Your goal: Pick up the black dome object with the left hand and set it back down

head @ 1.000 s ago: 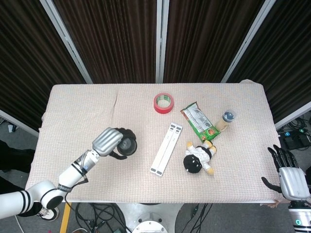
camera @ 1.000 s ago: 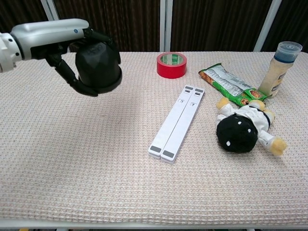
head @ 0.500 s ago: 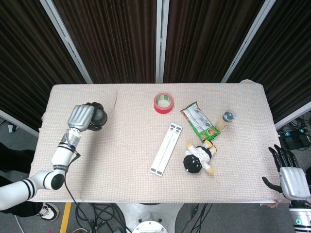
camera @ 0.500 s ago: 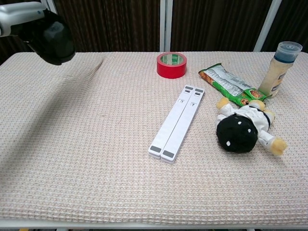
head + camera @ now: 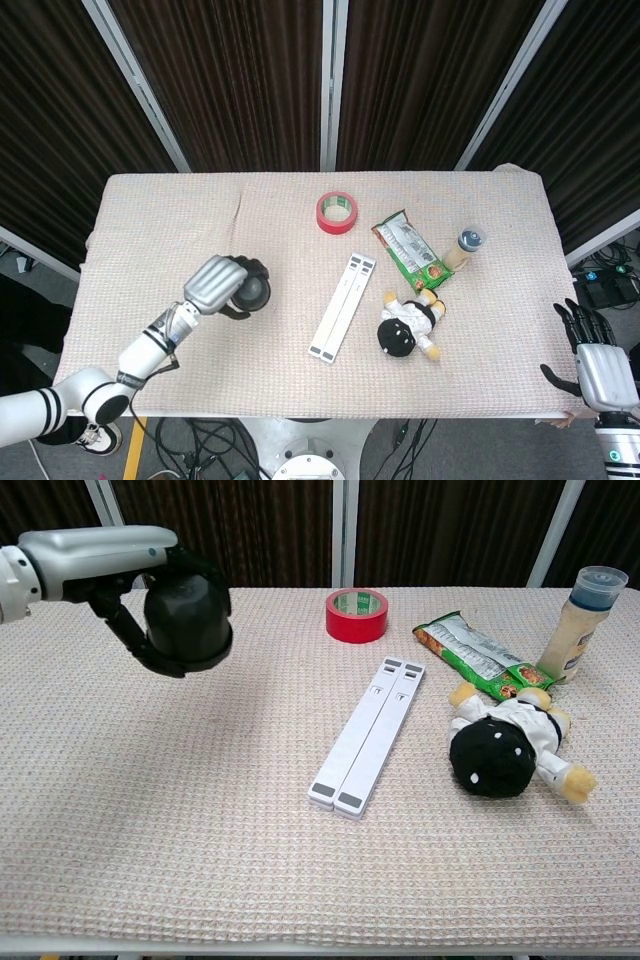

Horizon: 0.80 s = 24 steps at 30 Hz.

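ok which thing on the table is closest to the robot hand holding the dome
The white folded strip, lying flat mid-table; the red tape roll and the other items sit farther from the left robot hand.

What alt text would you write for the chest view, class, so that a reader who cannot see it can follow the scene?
The robot's left hand holds a black dome object above the left of a cloth-covered table. To the right lie a red tape roll, two white strips, a green snack packet, a plush doll and a capped bottle.
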Each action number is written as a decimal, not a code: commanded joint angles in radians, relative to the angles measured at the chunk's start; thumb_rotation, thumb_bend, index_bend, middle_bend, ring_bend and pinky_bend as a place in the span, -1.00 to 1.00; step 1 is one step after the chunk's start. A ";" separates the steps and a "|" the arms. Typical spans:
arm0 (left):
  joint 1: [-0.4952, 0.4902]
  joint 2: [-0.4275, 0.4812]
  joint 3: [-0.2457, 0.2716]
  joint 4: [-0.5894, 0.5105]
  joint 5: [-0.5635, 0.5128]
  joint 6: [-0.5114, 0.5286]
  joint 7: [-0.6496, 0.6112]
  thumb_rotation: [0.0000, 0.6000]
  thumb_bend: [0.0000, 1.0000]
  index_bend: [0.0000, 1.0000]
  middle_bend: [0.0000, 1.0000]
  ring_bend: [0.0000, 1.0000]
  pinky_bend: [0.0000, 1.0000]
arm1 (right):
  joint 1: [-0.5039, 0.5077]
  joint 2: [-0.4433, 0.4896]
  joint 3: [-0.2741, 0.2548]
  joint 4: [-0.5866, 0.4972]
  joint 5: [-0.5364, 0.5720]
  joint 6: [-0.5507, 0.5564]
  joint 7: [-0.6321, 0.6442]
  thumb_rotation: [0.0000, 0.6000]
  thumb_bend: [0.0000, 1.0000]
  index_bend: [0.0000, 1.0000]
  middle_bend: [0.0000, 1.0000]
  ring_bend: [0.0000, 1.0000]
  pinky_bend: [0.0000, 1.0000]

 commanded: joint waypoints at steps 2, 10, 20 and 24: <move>0.002 -0.061 -0.076 0.185 -0.200 0.022 -0.037 1.00 -0.55 -0.07 -0.03 -0.25 -0.02 | 0.003 -0.005 0.000 0.005 0.002 -0.008 -0.002 1.00 -0.80 -1.00 -1.00 -1.00 -1.00; -0.033 -0.135 -0.182 0.364 -0.429 0.065 0.072 1.00 -0.56 -0.07 -0.03 -0.25 -0.03 | 0.001 -0.003 0.003 0.004 0.006 -0.004 0.001 1.00 -0.80 -1.00 -1.00 -1.00 -1.00; -0.024 -0.105 -0.160 0.272 -0.482 -0.012 0.054 1.00 -0.56 -0.08 -0.03 -0.25 -0.03 | 0.001 -0.003 0.001 0.006 0.001 -0.002 0.006 1.00 -0.80 -1.00 -1.00 -1.00 -1.00; 0.003 -0.055 -0.128 0.094 -0.398 -0.030 -0.028 1.00 -0.56 -0.08 -0.03 -0.25 -0.03 | 0.003 -0.005 0.001 0.007 0.002 -0.006 0.004 1.00 -0.80 -1.00 -1.00 -1.00 -1.00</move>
